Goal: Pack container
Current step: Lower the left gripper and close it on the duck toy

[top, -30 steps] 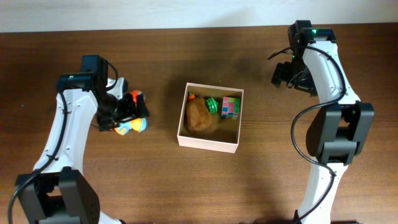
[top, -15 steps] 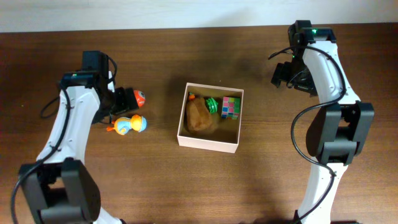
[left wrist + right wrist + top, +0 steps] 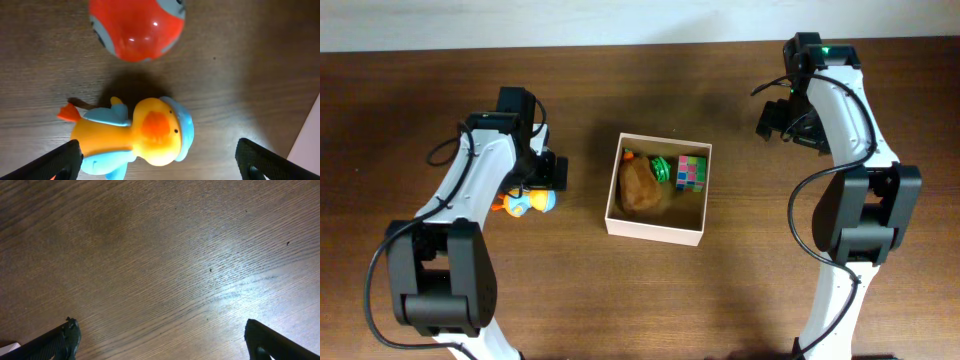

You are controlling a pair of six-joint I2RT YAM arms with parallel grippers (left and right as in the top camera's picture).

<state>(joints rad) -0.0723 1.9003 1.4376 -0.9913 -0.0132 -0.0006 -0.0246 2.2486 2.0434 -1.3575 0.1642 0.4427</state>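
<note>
Left of the container [image 3: 654,231], on the dark wooden table [image 3: 410,110], two small toys lie unpacked: a yellow-and-blue duck [image 3: 135,137] and a red ball [image 3: 137,27]. They are just beside one another but apart in the left wrist view. The container itself sits at the middle of the table, between the two arms. A brown lump [image 3: 642,186], a green piece [image 3: 662,168] and a coloured cube [image 3: 691,172] are already held in it, with bare floor showing along its near side.

The left gripper [image 3: 542,172] is held above the duck with its fingers spread wide and nothing pinched. In the wrist view the duck lies between the two fingertips, tail to the left and head to the right. The right gripper [image 3: 780,120] is likewise spread and empty, over bare wood well to the right of the container.

The step in hand is judged to be the pick-up of the duck. It would be done best by a straight descent, so that the ball just beyond is not nudged and sent rolling. As the fingers stand, the toy would be closed on along its length. A turn of the wrist, so that the rounder body is pinched across, would probably give a surer hold. The fingers should be lowered fully before being closed, since the smooth plastic may slip.
</note>
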